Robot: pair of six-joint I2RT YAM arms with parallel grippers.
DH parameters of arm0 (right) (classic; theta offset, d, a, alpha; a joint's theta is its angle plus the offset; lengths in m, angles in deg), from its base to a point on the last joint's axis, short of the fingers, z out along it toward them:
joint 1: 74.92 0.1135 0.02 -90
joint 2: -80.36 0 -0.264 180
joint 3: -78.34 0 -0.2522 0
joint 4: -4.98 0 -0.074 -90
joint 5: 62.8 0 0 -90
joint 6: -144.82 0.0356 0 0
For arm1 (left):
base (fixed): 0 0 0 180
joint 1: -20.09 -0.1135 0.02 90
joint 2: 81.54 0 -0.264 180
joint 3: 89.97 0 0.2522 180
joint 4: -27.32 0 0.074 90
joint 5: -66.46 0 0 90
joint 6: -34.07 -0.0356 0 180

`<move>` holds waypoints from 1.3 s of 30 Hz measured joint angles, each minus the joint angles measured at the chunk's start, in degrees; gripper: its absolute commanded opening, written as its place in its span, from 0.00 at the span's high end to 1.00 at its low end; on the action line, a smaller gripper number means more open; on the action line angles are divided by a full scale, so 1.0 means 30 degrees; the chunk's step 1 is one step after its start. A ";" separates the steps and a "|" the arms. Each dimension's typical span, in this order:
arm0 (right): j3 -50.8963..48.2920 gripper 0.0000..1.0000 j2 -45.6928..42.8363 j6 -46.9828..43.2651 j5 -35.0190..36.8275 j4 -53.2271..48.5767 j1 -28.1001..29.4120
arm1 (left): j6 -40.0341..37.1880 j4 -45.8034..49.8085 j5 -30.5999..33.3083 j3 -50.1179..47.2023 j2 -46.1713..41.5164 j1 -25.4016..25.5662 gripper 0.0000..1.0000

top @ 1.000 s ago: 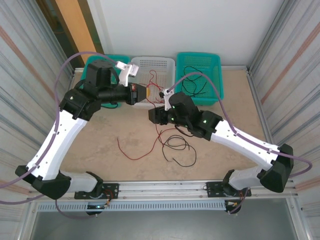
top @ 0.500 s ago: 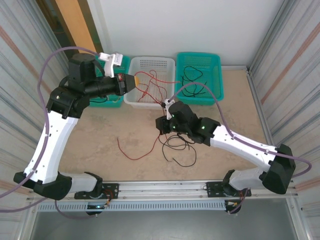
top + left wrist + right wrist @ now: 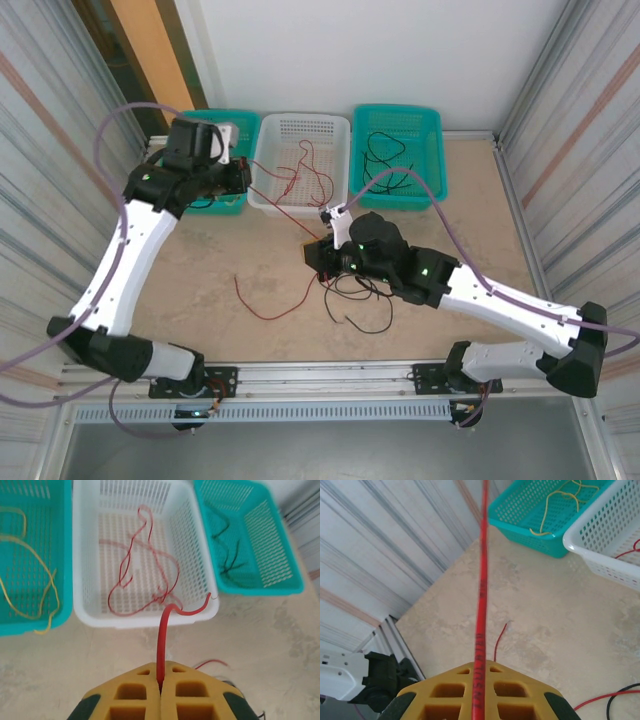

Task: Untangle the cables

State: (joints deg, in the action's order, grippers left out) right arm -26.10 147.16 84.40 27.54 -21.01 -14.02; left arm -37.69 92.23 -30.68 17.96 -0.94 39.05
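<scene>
Red cable (image 3: pixel 162 630) being held at the white basket's (image 3: pixel 110 620) near rim.
Left gripper (image 3: pixel 160 687) is pinching it, jaws pressed together; right gripper (image 3: pixel 478 680) is likewise clamping red cable, just above black cables (image 3: pixel 358 293) lying mid-table. Risk: pulling apart could be dragging those black loops along, or tipping the basket.

Red cable (image 3: pixel 480 605) taut above counter centre; black cable (image 3: pixel 360 297) looped mid-table; yellow cable (image 3: pixel 52 575) loose, far-left corner.
</scene>
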 measured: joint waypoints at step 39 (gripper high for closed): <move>-0.2076 0.37 -0.8429 0.3089 0.8400 -0.9253 -0.1974 | 0.1698 -0.5013 -0.0430 1.0695 1.0601 -0.1719 0.10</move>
State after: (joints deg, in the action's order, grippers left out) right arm -32.33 121.88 93.67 52.74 -48.77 -19.94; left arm -32.60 77.20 -31.97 50.04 30.86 33.89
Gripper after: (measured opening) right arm 0.627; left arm 0.849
